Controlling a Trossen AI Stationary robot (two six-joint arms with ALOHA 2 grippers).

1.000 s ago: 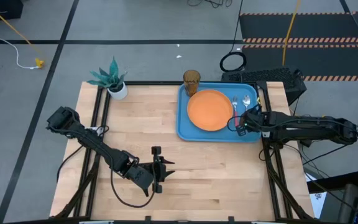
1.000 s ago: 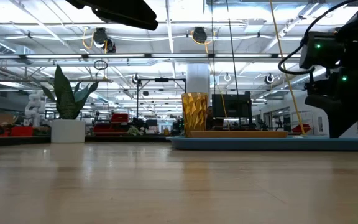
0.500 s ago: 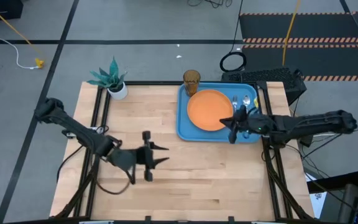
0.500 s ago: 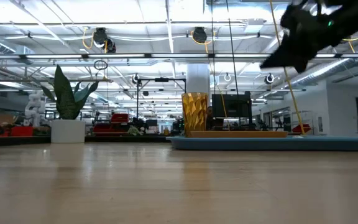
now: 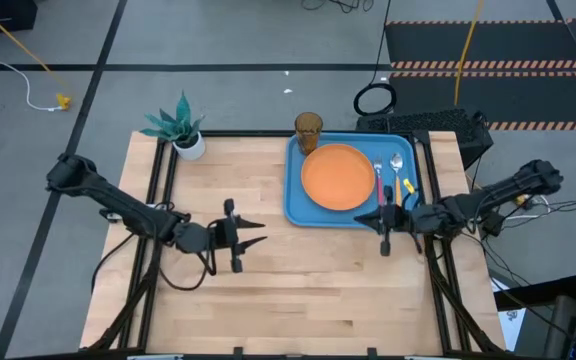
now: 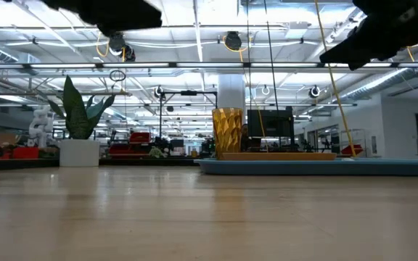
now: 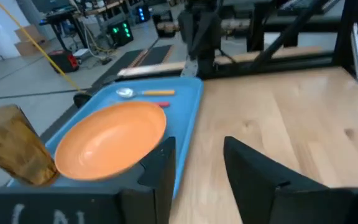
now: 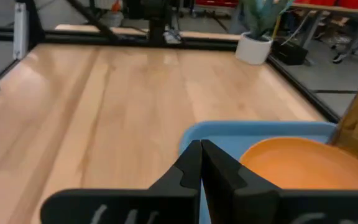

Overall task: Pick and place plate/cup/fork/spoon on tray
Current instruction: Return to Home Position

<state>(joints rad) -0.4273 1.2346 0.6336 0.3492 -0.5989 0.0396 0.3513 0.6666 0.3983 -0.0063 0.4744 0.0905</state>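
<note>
Right gripper (image 5: 379, 220): drawn back since a second ago from over the fork and spoon. It now hangs above the tabletop (image 5: 318, 290) just off the tray's near edge, jaws pressed together, holding nothing.
Left gripper (image 5: 257, 234): shifted from nearer the front edge toward mid-tabletop, well left of the tray. Its jaws are parted by a moderate gap and hold nothing.
Tray (image 5: 296, 209): blue, on the far right part of the tabletop.
Plate (image 5: 338, 177): orange, flat in the tray.
Cup (image 5: 308, 129): amber, upright at the tray's far-left corner, close beside the plate.
Fork (image 5: 377, 178): red handle, in the tray just right of the plate.
Spoon (image 5: 399, 170): yellow handle, just right of the fork, roughly parallel to it.
Potted plant (image 5: 188, 140): far-left corner of the tabletop.
</note>
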